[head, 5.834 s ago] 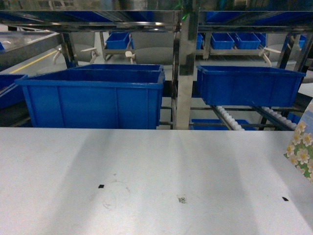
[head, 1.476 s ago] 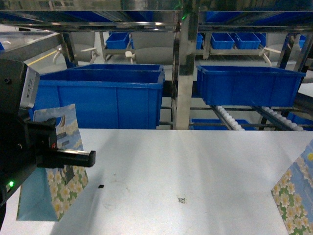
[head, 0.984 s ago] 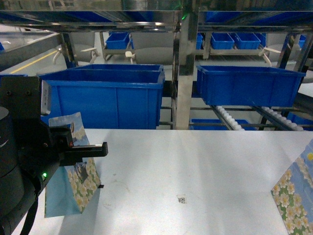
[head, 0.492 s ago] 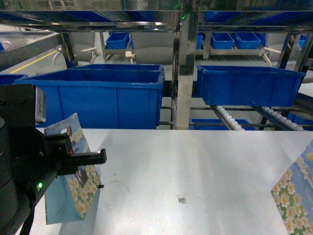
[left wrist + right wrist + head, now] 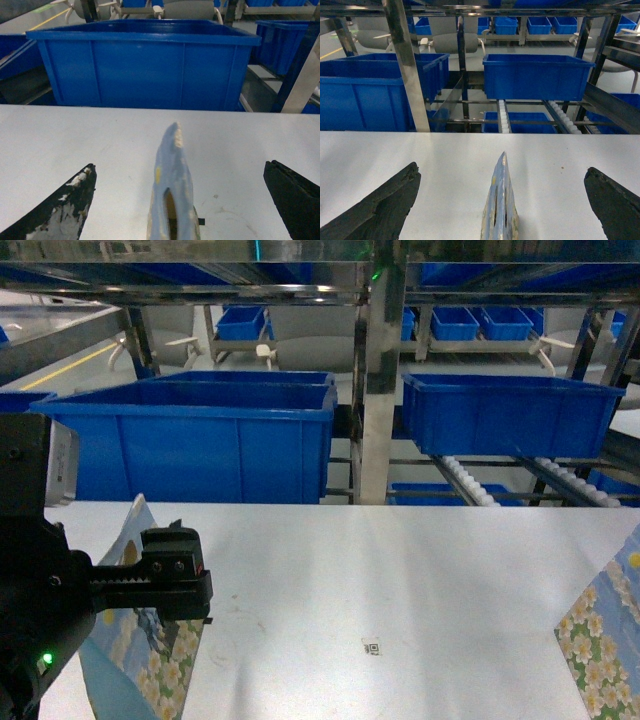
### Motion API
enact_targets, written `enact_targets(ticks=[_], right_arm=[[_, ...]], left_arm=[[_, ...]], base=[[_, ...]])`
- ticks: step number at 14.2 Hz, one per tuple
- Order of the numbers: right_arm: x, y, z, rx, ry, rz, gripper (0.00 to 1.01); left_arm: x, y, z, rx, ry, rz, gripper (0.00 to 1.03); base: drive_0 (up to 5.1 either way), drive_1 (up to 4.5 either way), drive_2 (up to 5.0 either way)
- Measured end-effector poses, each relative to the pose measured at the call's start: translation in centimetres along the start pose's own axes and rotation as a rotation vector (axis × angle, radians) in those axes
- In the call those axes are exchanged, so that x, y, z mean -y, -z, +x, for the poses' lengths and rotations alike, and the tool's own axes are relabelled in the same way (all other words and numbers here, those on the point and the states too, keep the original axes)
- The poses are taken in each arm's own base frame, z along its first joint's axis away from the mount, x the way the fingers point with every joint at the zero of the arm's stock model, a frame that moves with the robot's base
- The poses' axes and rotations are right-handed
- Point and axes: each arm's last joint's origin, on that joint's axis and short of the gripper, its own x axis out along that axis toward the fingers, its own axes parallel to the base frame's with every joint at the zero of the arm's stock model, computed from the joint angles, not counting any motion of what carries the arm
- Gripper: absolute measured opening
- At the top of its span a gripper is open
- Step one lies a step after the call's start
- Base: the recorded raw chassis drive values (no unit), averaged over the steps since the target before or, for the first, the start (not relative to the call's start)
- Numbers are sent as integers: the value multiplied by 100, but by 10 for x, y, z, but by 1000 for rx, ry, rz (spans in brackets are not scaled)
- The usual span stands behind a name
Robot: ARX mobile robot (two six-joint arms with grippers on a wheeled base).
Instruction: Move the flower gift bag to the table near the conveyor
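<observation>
We see the left end effector (image 5: 177, 200) spread wide, its two dark fingers (image 5: 60, 210) far apart at the frame's lower corners in the left wrist view, with the flower gift bag (image 5: 172, 190) standing edge-on between them and touching neither finger. In the head view that bag (image 5: 135, 640) sits at the lower left on the bench (image 5: 400, 590), partly hidden behind the black left arm; its blue side with white flowers shows below the arm. The right end effector (image 5: 502, 200) is also spread, dark fingers (image 5: 385, 205) well apart, and a second flowered bag (image 5: 500, 205) stands edge-on between them, touching neither finger. In the head view this second bag (image 5: 605, 640) is at the right edge of the bench, cut off by the frame. Both bags rest on the white-grey bench top. Beyond the far bench edge is the conveyor (image 5: 475, 485), a steel frame with rows of white rollers, carrying a large blue bin (image 5: 200, 440) on the left and another blue bin (image 5: 510, 415) on the right. Small dark specks and a tiny square marker (image 5: 373, 646) lie on the bench near centre. We can read no brand or writing on the bags or bins; the marker is too small to make out.
</observation>
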Motion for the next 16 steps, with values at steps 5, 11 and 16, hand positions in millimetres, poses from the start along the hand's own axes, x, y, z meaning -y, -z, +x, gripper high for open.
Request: enact_targets(ticks=[5,11,16], right_arm=[[0,0,0,0,0,0,98],[0,0,0,0,0,0,98],[0,0,0,0,0,0,98]], left_arm=[[-16,-36,-25,135,48,-61,98],[-63,-69,-88,317,92,-85,98],[-86,-84,-142,433,90,21,98]], base=[[0,0,0],[0,0,0],[0,0,0]])
